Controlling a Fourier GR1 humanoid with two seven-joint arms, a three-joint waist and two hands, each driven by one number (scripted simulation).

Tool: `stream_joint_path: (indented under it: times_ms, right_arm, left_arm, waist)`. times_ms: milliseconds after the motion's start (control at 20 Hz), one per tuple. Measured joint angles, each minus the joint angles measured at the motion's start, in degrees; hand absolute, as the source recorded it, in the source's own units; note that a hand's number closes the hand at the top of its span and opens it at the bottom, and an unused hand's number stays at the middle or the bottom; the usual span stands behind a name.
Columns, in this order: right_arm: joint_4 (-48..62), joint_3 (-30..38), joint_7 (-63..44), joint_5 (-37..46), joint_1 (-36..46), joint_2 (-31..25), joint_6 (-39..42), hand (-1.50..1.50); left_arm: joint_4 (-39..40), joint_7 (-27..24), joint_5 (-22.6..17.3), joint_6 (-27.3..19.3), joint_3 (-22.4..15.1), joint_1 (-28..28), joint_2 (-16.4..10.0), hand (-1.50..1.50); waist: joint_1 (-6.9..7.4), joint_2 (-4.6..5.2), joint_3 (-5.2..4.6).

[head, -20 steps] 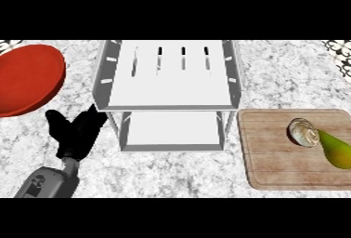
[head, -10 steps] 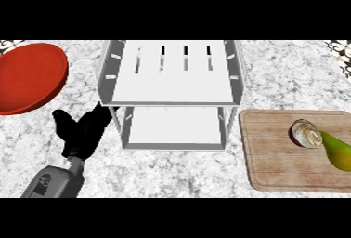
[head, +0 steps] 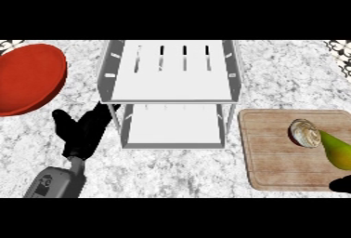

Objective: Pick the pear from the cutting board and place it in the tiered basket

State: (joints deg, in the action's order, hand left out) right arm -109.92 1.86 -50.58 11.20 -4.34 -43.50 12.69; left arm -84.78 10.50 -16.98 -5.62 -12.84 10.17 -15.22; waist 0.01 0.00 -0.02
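Left hand rests, fingers released; right hand, a sliver, grasp untellable, seems poised just short of the pear.

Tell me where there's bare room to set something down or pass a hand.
Bare counter runs along the near edge, between the left hand and the cutting board. More lies right of the tiered basket, beyond the board. The board's left half is free; its right holds the pear and a round shell-like thing. Crowded: between red plate, left hand and basket.
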Motion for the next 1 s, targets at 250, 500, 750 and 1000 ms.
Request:
stream_joint_path:
  times_ms: [250, 500, 750, 1000]
  right_arm:
    - [1.91, 0.58, 1.72, 4.69, -1.02, 3.34, 1.72, -1.5]
    - [3.57, 2.53, 4.81, 9.76, -2.81, 5.92, 1.9, -1.5]
    - [4.93, 4.5, 8.05, 14.22, -4.16, 9.05, 1.56, -1.5]
    - [8.61, 6.51, 11.51, 17.03, -2.59, 11.54, 2.2, -1.5]
  left_arm:
    - [0.45, 0.72, 1.3, 1.16, 1.64, 0.49, 1.22, 0.0]
    - [-2.19, 2.63, 2.92, 1.52, 2.2, -0.65, 2.17, 0.0]
    - [-1.06, 2.18, 4.31, 2.99, 3.49, -0.91, 3.4, 0.0]
    - [1.27, 1.04, 5.91, 4.26, 4.79, -0.18, 4.97, 0.0]
  waist:
    - [-0.12, -0.02, 0.01]
    - [-0.13, -0.04, 0.02]
    - [-0.2, -0.03, 0.04]
    - [-0.16, -0.01, 0.01]
